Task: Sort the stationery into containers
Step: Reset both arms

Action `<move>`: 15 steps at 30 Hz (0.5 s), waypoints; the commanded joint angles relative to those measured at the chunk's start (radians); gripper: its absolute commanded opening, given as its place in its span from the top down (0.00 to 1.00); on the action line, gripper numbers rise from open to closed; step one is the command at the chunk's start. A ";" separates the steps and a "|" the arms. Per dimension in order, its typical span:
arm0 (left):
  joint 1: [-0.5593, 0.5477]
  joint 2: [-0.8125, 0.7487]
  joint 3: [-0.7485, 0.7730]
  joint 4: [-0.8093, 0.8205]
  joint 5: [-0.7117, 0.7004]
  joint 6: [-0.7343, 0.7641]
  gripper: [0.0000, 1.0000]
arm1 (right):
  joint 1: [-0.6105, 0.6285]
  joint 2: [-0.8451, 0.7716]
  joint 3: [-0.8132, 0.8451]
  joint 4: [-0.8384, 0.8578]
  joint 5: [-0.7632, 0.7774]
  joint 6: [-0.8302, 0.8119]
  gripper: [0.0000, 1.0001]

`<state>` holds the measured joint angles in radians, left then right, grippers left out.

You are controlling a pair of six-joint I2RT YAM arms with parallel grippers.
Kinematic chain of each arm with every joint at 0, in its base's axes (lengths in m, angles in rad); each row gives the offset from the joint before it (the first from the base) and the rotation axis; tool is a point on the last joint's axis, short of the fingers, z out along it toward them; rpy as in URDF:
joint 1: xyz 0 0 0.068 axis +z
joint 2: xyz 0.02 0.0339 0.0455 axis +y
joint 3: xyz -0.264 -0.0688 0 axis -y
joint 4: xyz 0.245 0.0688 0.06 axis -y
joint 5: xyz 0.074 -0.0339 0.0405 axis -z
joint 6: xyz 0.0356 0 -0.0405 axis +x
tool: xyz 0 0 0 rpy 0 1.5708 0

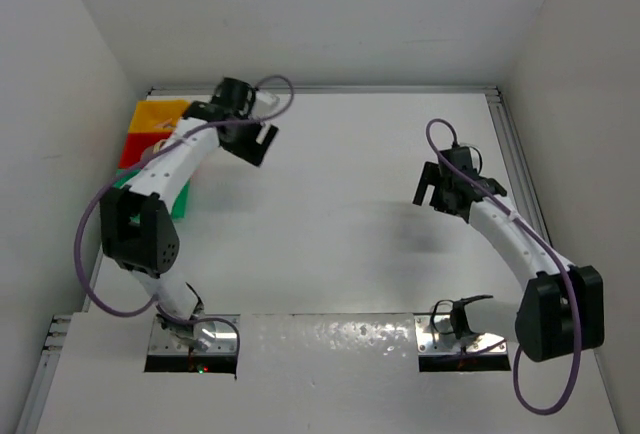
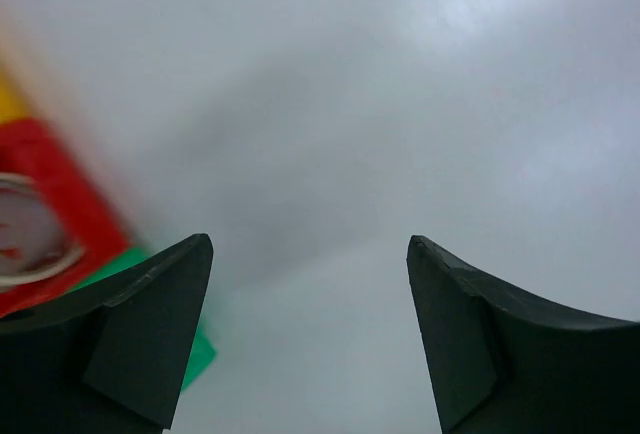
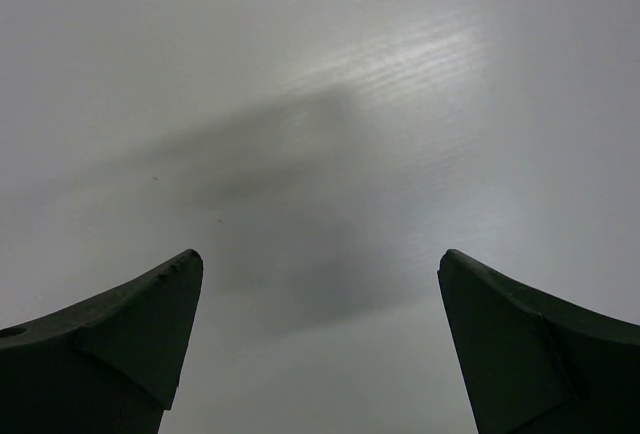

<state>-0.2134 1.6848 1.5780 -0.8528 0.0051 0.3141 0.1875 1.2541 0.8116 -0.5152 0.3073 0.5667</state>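
Stationery: one piece you can see is a clear tape ring (image 2: pixel 28 244), lying inside the red bin (image 2: pixel 80 189). No loose piece shows in any view, so the sort looks close to done, though the left arm (image 1: pixel 175 159) hides part of the bin row.

Bins sit at the far left corner of the counter (image 1: pixel 350 254), against the left edge: yellow bin (image 1: pixel 158 112) farthest, red in the middle, green bin (image 1: pixel 182 204) nearest.

Step in hand, as I judge it: get the left claw (image 2: pixel 308 240) away from the bins.
- Lift before you swing. The forearm lies right over the red and green bins and could clip them.
- Move toward the counter middle, not back across the row.
- Once clear, check every bin from the top view.

Left claw: released, jaws wide, nothing between them, over bare counter just beside the bins.

Right claw (image 3: pixel 319 252): released too, empty, over bare counter toward the right edge.

Pose: left elbow is bent near the left edge, forearm reaching to the far left corner, wrist turned inward. Right elbow is near the right edge, forearm angled up and inward.
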 commanded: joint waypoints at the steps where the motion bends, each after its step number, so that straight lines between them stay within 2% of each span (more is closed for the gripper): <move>1: -0.076 0.027 -0.119 -0.036 -0.037 0.040 0.24 | -0.016 -0.100 -0.054 -0.037 0.100 0.064 0.01; 4: -0.136 0.058 -0.157 -0.026 -0.013 0.025 0.24 | -0.026 -0.162 -0.095 -0.061 0.169 0.081 0.01; 9: -0.202 0.096 -0.213 0.009 -0.027 0.005 0.24 | -0.028 -0.242 -0.146 -0.089 0.190 0.108 0.01; 15: -0.224 0.107 -0.222 0.011 -0.034 -0.003 0.23 | -0.029 -0.338 -0.189 -0.094 0.185 0.145 0.01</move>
<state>-0.4259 1.7889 1.3590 -0.8722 -0.0174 0.3271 0.1600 0.9527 0.6270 -0.6098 0.4686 0.6727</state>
